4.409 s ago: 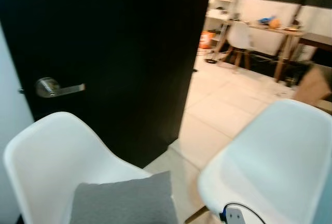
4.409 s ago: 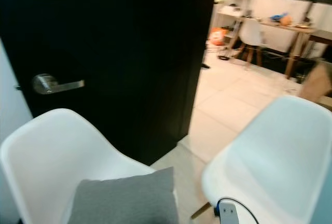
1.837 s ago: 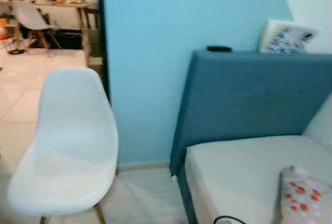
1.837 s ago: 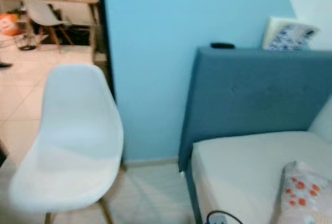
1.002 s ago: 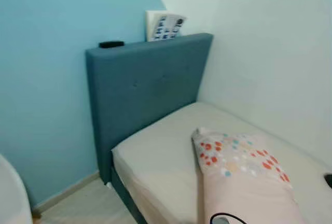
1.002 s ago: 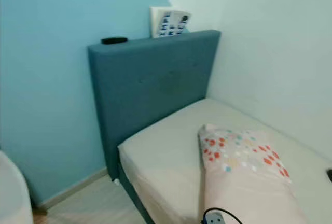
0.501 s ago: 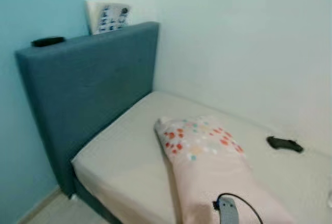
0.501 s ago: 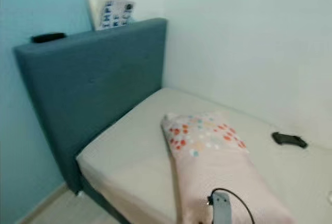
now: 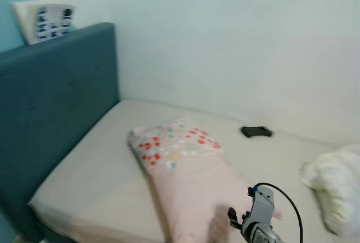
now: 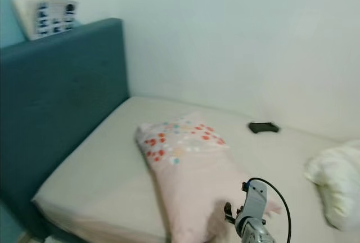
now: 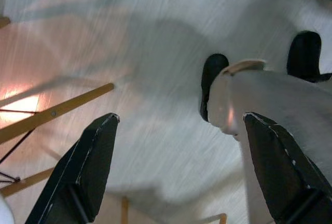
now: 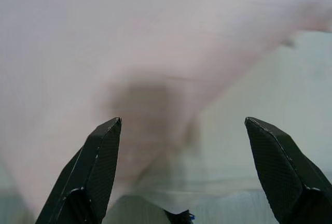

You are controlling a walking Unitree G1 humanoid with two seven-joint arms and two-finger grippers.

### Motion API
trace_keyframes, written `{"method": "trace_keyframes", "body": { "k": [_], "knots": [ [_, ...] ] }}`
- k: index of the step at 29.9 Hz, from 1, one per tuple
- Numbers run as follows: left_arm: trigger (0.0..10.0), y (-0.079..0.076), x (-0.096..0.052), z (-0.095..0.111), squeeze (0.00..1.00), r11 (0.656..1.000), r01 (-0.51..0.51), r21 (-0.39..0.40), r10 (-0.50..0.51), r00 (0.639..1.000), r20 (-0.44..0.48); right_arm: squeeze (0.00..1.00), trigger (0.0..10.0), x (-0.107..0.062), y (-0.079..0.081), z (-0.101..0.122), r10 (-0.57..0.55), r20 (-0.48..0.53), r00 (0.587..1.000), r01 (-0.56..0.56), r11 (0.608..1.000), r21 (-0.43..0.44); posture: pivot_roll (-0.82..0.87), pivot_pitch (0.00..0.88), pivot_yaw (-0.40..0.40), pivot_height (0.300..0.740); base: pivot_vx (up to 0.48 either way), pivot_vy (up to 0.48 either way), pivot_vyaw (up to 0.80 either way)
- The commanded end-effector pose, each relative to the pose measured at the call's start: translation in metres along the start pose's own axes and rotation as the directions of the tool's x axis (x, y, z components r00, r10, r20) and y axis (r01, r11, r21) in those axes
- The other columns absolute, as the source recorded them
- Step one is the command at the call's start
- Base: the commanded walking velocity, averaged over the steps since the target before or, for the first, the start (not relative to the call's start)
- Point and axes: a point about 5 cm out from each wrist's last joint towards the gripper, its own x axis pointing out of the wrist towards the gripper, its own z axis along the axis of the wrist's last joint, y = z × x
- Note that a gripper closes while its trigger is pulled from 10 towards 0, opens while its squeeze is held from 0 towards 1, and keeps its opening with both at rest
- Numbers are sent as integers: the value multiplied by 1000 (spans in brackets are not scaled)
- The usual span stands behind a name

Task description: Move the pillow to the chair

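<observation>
The pink pillow (image 9: pixel 191 178) lies on the bed (image 9: pixel 93 170), toward its headboard end. My right gripper (image 12: pixel 181 175) hovers above the pillow, fingers spread wide, empty. My left gripper (image 11: pixel 176 169) hangs open over the floor (image 11: pixel 129 79).

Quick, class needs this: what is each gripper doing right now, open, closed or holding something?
Left gripper: open, holding nothing, hanging over the floor.
Right gripper: open, holding nothing, poised above the pink pillow on the bed.
</observation>
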Motion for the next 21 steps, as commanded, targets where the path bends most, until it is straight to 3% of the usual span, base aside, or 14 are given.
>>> {"method": "trace_keyframes", "body": {
  "k": [1, 3, 11, 14, 21],
  "knots": [
    [10000, -2, 0, 0, 0, 1000, 8, -5, -8, 1000, -3, 0, 10000, 0, -5, 2, -17, 12, 1000, 17, 998, 66, 45, 19, -84, 740, 0, 0, -788],
    [10000, -3, 0, 0, 0, 1000, 10, -6, -10, 1000, -4, 0, 10000, 0, -5, 4, -18, 17, 1000, 16, 994, 106, 45, 19, -84, 740, 0, 0, -788],
    [10000, -3, 0, -2, 0, 1000, 12, -3, -12, 1000, -7, 0, 10000, 0, -2, 2, 36, 15, 999, -38, 991, 128, 45, 0, -90, 740, 0, 0, -788],
    [10000, -2, 0, -1, 0, 1000, 8, -6, -8, 1000, -1, 0, 10000, 0, 6, 3, 98, 30, 995, -102, 975, 198, 48, 1, -85, 740, 0, 0, -788],
    [10000, -1, 0, 0, 0, 1000, 7, -8, -7, 1000, 2, 0, 10000, 0, 28, -2, 216, 15, 976, -216, 962, 165, 42, 0, -84, 740, 0, 0, -788]
  ]
}}
